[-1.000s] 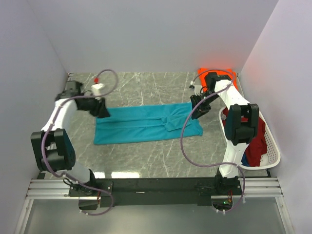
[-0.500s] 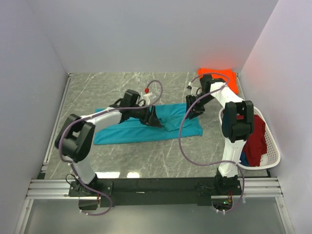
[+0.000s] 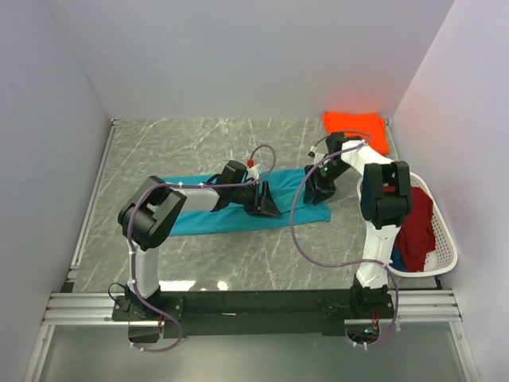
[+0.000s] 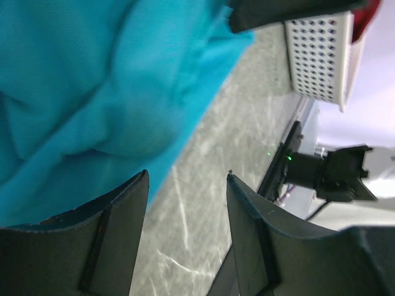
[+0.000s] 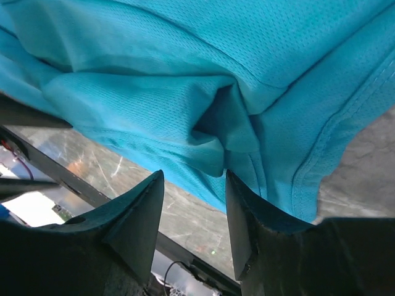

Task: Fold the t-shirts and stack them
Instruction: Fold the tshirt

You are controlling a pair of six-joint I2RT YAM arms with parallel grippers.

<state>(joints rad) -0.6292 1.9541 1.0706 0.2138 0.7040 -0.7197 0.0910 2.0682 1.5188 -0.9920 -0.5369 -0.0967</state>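
A teal t-shirt (image 3: pixel 208 221) lies flat on the marble table as a long strip. My left gripper (image 3: pixel 267 203) reaches across it to its right part, open and empty. In the left wrist view the gripper (image 4: pixel 187 175) hangs over bare marble at the teal cloth's (image 4: pixel 92 92) edge. My right gripper (image 3: pixel 318 188) is over the shirt's right end, open. In the right wrist view the gripper (image 5: pixel 194 174) sits just off a bunched fold of the teal cloth (image 5: pixel 185 98). An orange t-shirt (image 3: pixel 356 127) lies folded at the back right.
A white plastic laundry basket (image 3: pixel 442 239) stands at the right edge, holding a dark red shirt (image 3: pixel 414 229) and a blue one (image 3: pixel 395 259). It also shows in the left wrist view (image 4: pixel 318 55). White walls close in the table on three sides.
My left arm has swung from the shirt's left end across to its right part, still holding nothing. My right gripper has shifted slightly left and nearer. The shirt lies as before.
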